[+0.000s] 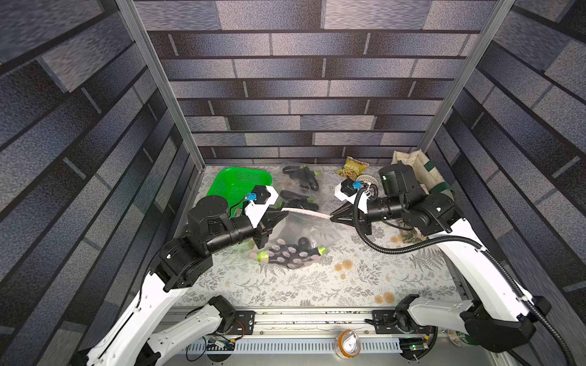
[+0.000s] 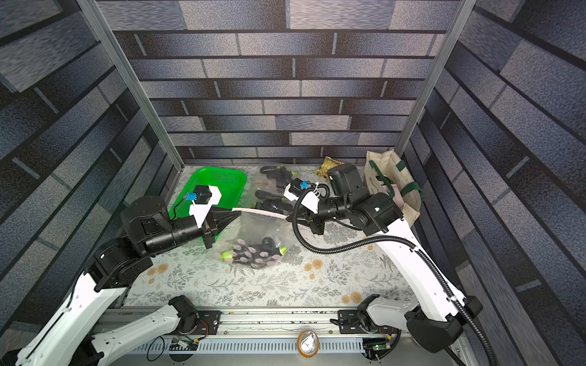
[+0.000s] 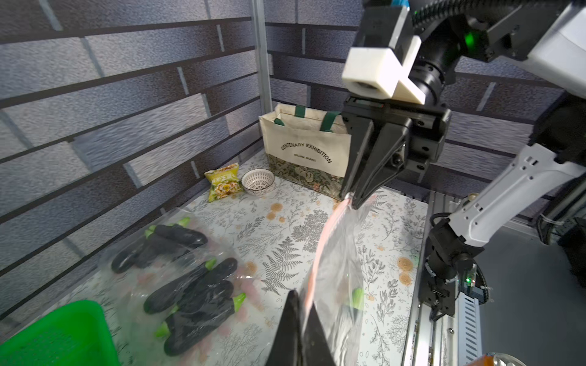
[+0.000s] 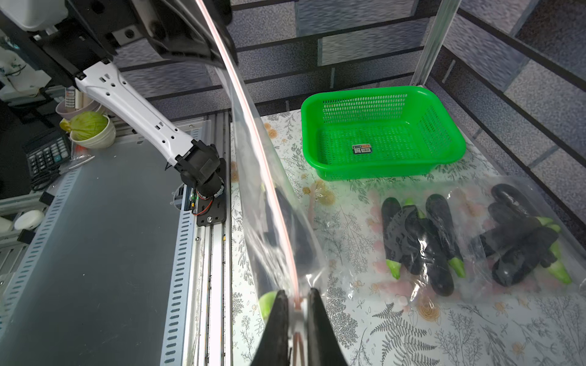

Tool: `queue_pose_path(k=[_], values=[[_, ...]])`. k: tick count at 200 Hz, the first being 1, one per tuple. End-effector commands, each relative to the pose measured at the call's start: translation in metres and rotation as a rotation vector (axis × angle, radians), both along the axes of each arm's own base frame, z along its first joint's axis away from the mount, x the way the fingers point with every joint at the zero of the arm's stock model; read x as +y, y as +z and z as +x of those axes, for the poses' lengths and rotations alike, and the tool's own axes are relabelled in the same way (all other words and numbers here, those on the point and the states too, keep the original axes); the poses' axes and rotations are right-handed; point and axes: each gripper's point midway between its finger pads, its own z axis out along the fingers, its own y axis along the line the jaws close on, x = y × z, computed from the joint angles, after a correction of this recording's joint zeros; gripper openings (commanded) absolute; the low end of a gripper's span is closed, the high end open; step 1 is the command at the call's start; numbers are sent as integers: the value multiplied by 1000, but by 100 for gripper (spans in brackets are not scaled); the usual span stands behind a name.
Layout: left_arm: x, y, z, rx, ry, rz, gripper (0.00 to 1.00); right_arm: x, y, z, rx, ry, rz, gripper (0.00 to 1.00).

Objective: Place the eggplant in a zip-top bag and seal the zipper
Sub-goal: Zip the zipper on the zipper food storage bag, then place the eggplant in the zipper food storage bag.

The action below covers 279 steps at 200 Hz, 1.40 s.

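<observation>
Left claw [image 1: 284, 214] and right claw [image 1: 332, 217] clench zipper [image 1: 306, 212] ends; eggplant [image 1: 287, 253] seemingly lies crosswise.

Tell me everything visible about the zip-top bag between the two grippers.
The zip-top bag is clear, thin plastic with pink dots printed low on it and a pink zipper strip along the top. The left gripper and right gripper are shut on opposite ends of that strip, pulling it taut. The bag hangs below, its bottom in the air above the tablecloth, holding dark eggplants with green stems.
</observation>
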Motion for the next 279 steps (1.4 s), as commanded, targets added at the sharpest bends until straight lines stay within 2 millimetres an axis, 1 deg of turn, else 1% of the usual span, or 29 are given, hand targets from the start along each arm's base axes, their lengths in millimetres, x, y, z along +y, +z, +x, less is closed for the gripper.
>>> queue_pose_path(k=[1,23,42,56,64,73,79,86,89,95,102,112,134,148,160,180,195,221,238,242,247,253,256,257,258,260,279], values=[[36,28,3,-62,170,-1,0,-17,-18,10,57,-68,15,2],[44,35,2,-75,196,10,0,-28,-36,16,110,-109,35,2],[40,37,1,-73,173,11,0,-30,-47,16,142,-119,27,2],[32,33,-1,-54,132,16,0,-28,-44,14,163,-104,35,2],[27,31,-1,-42,107,19,0,-27,-39,13,165,-94,43,4],[22,27,-1,-28,81,23,0,-26,-29,14,157,-96,53,15],[18,24,0,-17,63,25,0,-25,-23,15,154,-101,61,25],[14,22,0,-7,45,25,0,-24,-12,15,140,-98,74,39],[11,22,0,-3,35,23,0,-23,-8,15,133,-99,76,42],[8,20,1,6,21,20,0,-21,1,16,110,-105,78,52],[4,19,1,10,4,17,0,-18,10,16,76,-114,73,59],[1,19,1,14,-10,10,0,-12,21,14,21,-112,55,65],[-5,19,0,12,-42,-4,0,5,40,4,-56,-53,36,71],[-10,21,-3,12,-78,-14,1,16,47,1,-69,-14,29,74],[-12,22,-5,9,-94,-19,1,26,48,1,-72,21,18,75],[-15,22,-7,10,-113,-24,2,40,46,1,-63,75,4,75],[-17,23,-9,8,-131,-35,2,50,42,-3,-40,129,-8,75],[-22,23,-11,10,-160,-43,3,64,26,-8,12,202,-47,75],[-23,23,-11,12,-162,-43,3,69,18,-15,60,264,-57,71],[-23,22,-10,15,-162,-42,3,69,16,-16,68,272,-60,68],[-23,21,-10,17,-159,-41,3,70,14,-16,76,277,-66,61],[-23,21,-8,19,-152,-40,4,70,12,-15,74,277,-75,36],[-22,20,-7,20,-146,-38,5,70,10,-13,70,274,-82,20],[-22,20,-7,21,-143,-37,6,70,10,-13,68,273,-84,17],[-22,19,-6,22,-140,-36,6,70,10,-13,67,272,-86,9],[-21,19,-5,25,-133,-35,7,70,10,-11,60,268,-91,1],[-9,12,11,50,-4,-16,24,64,8,4,-10,198,-143,0]])
